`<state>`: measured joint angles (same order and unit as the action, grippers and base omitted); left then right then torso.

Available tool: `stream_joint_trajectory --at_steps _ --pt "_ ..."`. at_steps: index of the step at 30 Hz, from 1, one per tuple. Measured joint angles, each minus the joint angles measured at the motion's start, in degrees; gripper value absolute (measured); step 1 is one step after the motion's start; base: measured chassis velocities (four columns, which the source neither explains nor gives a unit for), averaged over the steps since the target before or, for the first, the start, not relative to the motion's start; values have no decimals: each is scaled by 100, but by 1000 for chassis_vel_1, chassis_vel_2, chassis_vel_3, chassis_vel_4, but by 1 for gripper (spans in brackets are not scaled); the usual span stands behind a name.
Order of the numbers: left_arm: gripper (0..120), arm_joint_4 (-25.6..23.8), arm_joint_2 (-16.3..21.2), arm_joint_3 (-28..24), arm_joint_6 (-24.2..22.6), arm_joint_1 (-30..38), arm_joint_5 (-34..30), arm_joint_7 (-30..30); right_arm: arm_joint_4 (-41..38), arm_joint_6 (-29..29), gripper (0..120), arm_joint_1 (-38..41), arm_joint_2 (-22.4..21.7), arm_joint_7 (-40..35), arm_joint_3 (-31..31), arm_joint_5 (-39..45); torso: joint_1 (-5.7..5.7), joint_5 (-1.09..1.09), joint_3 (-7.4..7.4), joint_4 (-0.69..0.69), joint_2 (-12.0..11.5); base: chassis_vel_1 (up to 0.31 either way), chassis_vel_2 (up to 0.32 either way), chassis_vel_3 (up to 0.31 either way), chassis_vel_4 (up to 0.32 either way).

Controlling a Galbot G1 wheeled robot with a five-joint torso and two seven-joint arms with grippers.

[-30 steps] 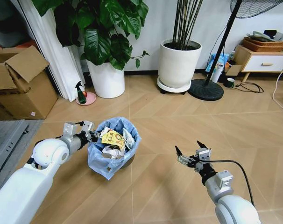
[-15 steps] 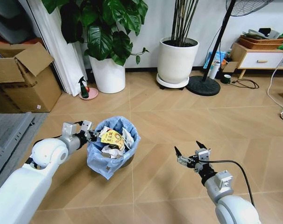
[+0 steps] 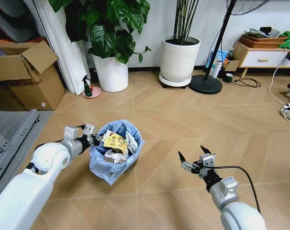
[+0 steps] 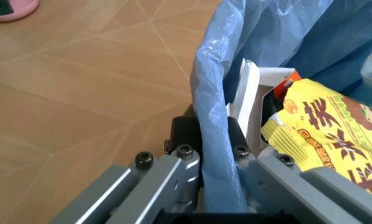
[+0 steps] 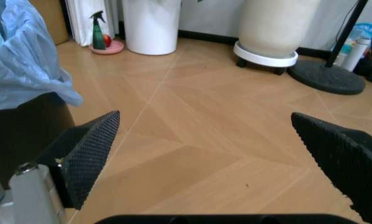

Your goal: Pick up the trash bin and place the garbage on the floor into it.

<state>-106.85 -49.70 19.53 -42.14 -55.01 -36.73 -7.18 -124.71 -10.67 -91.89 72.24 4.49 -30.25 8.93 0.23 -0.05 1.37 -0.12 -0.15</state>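
**Head view: bin held at rim, litter inside**

The left gripper [image 3: 91, 139] is clamped on the rim of the trash bin [image 3: 117, 154], its fingers [image 4: 184, 133] pinching the blue bag liner and wall between them. The bin is lifted and tilted above the floor [image 3: 193, 120]. The garbage [image 3: 116, 143] sits piled inside: yellow wrapper, white paper. The right gripper [image 3: 190, 157] hangs low over bare boards, well apart from the bin, jaws spread wide, nothing between them.
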Motion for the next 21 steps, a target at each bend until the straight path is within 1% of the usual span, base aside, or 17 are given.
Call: stream_joint_trajectory --at_steps 1,21 --pt "0 14 -9 0 0 0 -3 4 14 6 100 -4 0 0 -6 0 0 -2 0 0 0 127 -149 -132 138" --pt "0 108 -101 -28 0 50 -27 -19 94 26 100 4 31 -5 -21 -30 0 0 0 -1 0 135 -143 -143 140"
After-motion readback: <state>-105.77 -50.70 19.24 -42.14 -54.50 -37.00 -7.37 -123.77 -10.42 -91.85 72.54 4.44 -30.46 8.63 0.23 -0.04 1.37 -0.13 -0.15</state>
